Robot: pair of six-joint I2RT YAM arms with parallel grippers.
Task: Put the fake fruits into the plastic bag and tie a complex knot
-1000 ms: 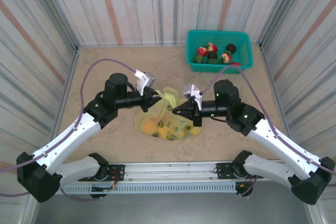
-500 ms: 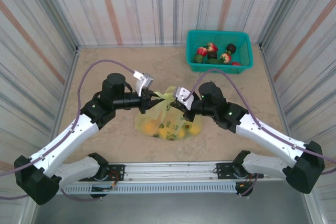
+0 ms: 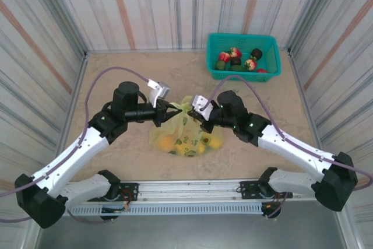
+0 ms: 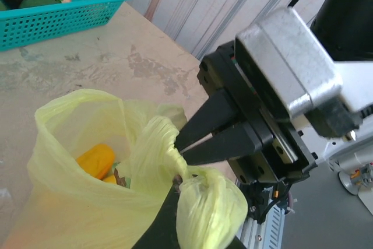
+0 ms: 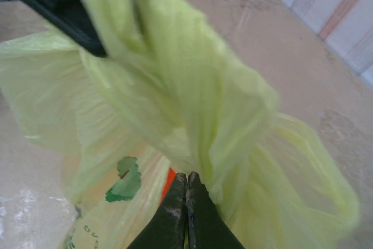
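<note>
Thin yellow-green film, soft, slippery and easily torn, forms the bag (image 3: 185, 135) at the middle of the table (image 3: 116, 80), light fruits (image 4: 96, 160) inside, its twisted handles, likely the surest hold, pinched by the closed left pincer (image 3: 165, 112) and closed right pincer (image 3: 197, 115).

Left claw (image 3: 165, 114) and right claw (image 3: 198, 115), both closed, at top of plastic bag (image 3: 183, 139).

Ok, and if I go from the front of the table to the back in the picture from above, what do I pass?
Metal rail → plastic bag → basket holding fruits → striped wall.
</note>
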